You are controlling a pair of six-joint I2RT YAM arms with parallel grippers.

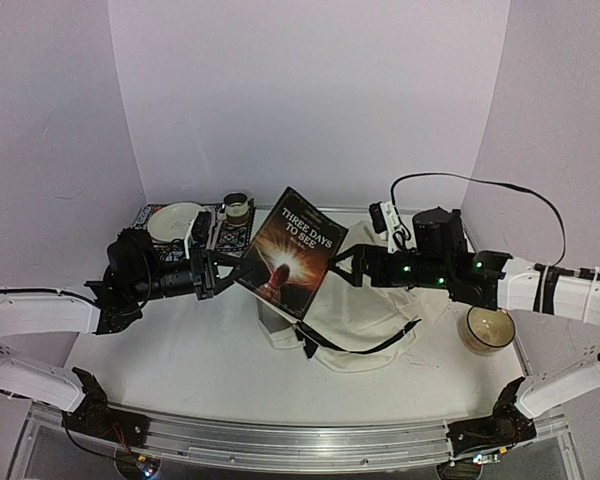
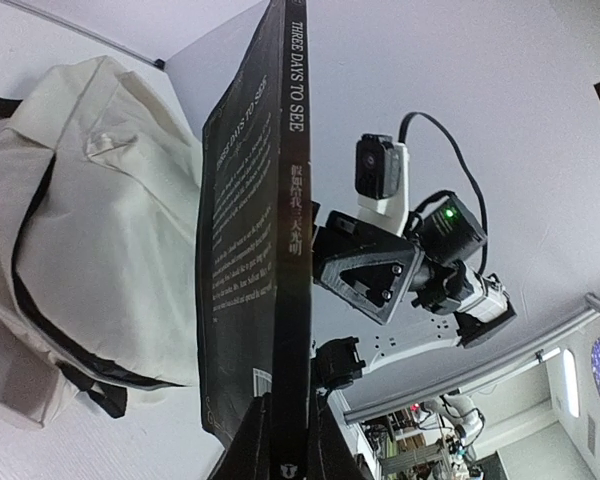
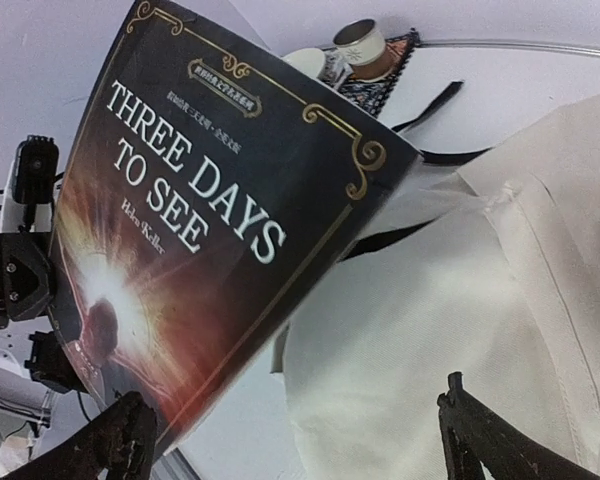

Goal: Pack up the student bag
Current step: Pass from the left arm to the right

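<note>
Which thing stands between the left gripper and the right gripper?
The book, clamped by the left gripper, fills the gap before the open right gripper; the top external view shows it.

walls: pale lilac panels [image 1: 310, 90], back plus both sides, plain
table: white top [image 1: 200, 360], matte (soft shadows only)
front edge: aluminium rail [image 1: 280, 440]
light: even, diffuse; ceiling strip lamp [image 2: 570, 370] lit beyond the enclosure

student bag [image 1: 380, 310]: matt cream cloth, blk webbing straps; book [image 1: 298, 252]: glossy paper cover
</note>
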